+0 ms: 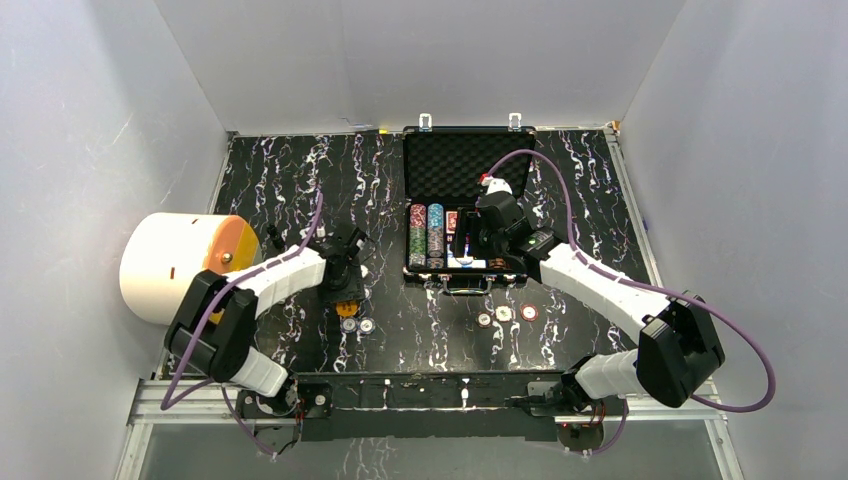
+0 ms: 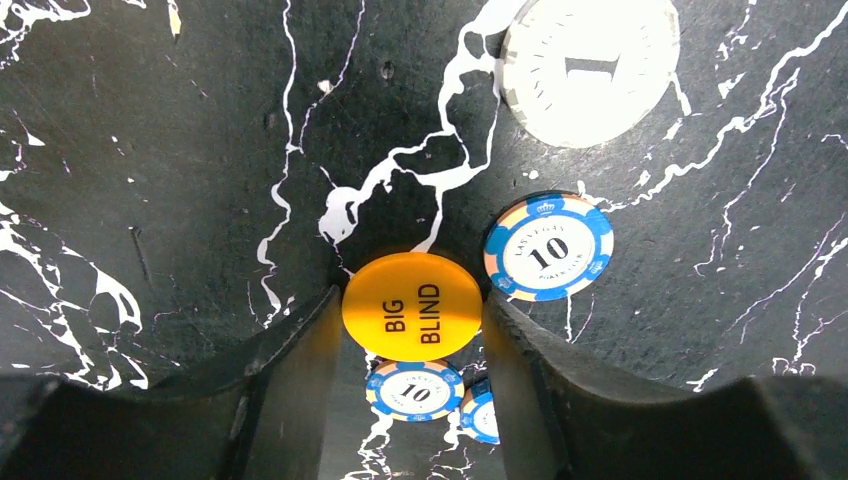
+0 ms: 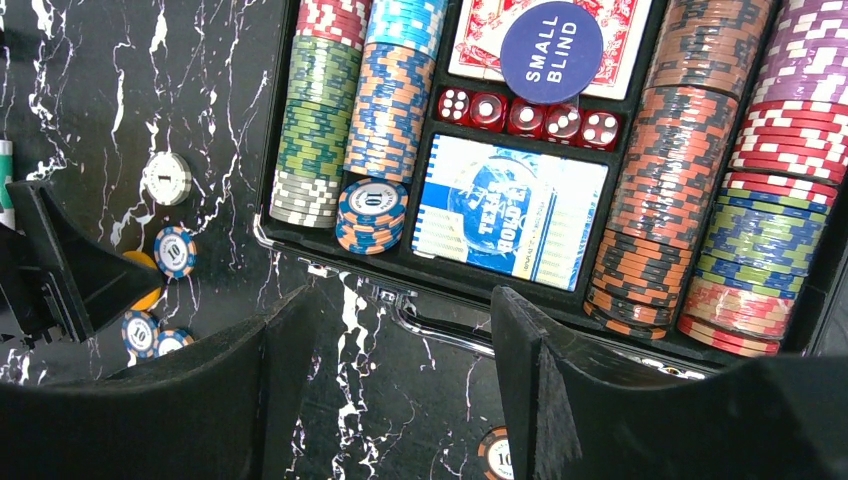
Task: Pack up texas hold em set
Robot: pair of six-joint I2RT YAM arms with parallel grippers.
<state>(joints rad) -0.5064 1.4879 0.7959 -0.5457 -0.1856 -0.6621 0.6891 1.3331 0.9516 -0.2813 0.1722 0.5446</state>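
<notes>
The black briefcase lies open at the table's back, its foam trays holding rows of multicoloured poker chips. The right wrist view shows those chip rows, red card decks, a blue "small blind" button, red dice and a blue box. My left gripper is closing on the yellow "big blind" button, on the table beside loose blue chips. My right gripper hangs open over the table, just before the case's front wall, with nothing between its fingers.
A big white drum with an orange face lies at the left. Two loose chips sit below my left gripper, and three more lie in front of the case. A white chip lies further out. White walls ring the table.
</notes>
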